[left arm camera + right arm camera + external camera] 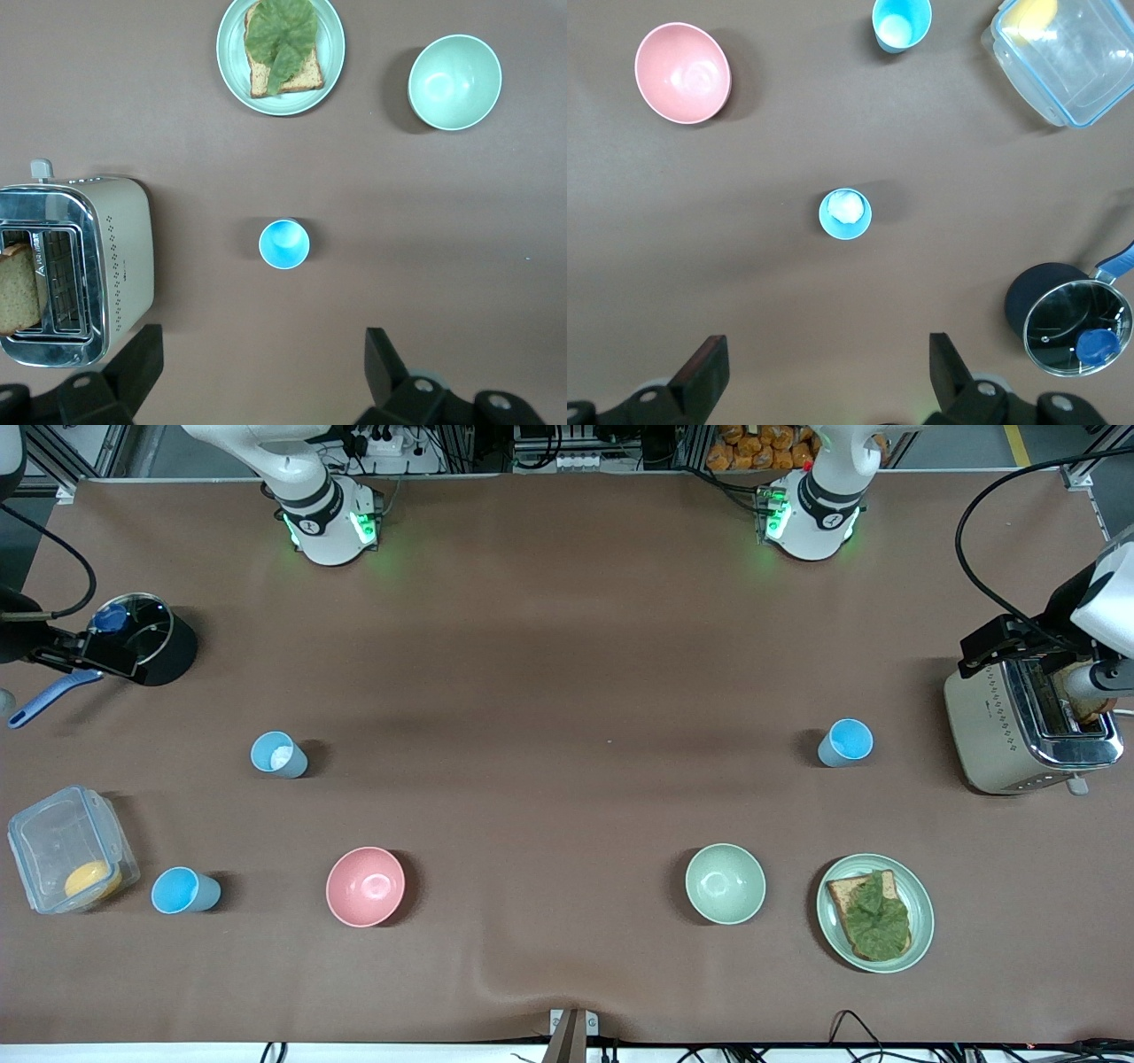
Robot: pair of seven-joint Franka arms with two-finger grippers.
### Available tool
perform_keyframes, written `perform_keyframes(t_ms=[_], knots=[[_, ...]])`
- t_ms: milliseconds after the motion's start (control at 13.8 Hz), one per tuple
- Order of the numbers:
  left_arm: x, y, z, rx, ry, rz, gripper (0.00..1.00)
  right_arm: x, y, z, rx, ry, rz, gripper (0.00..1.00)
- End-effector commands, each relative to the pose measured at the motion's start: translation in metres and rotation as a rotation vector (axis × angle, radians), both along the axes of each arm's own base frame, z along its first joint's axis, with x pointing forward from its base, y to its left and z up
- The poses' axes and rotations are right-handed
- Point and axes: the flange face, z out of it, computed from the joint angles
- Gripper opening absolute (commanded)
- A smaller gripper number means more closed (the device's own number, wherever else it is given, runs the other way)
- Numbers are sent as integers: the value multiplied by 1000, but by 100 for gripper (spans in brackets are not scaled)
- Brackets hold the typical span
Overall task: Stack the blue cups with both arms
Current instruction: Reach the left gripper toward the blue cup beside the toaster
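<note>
Left wrist and front views: toaster's (75,270) bread (19,288).

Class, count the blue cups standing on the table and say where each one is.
3. One cup stands near the pot, one cup beside the clear container, one cup near the toaster. None seems hidden.
</note>
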Motion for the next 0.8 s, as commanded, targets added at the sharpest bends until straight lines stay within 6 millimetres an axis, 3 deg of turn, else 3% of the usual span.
perform_keyframes(t_ms=[0, 291, 509, 727], knots=[[-3, -1, 5, -17, 6, -9, 100, -8, 5, 4, 11, -6, -10, 100], [-1, 9, 2, -3, 10, 7, 100, -6, 10, 3, 3, -4, 1, 100], [13, 11, -40, -10, 92, -60, 100, -5, 10, 3, 3, -2, 1, 100], [20, 26, -95, -24, 158, -27, 100, -5, 10, 2, 3, -1, -1, 100]])
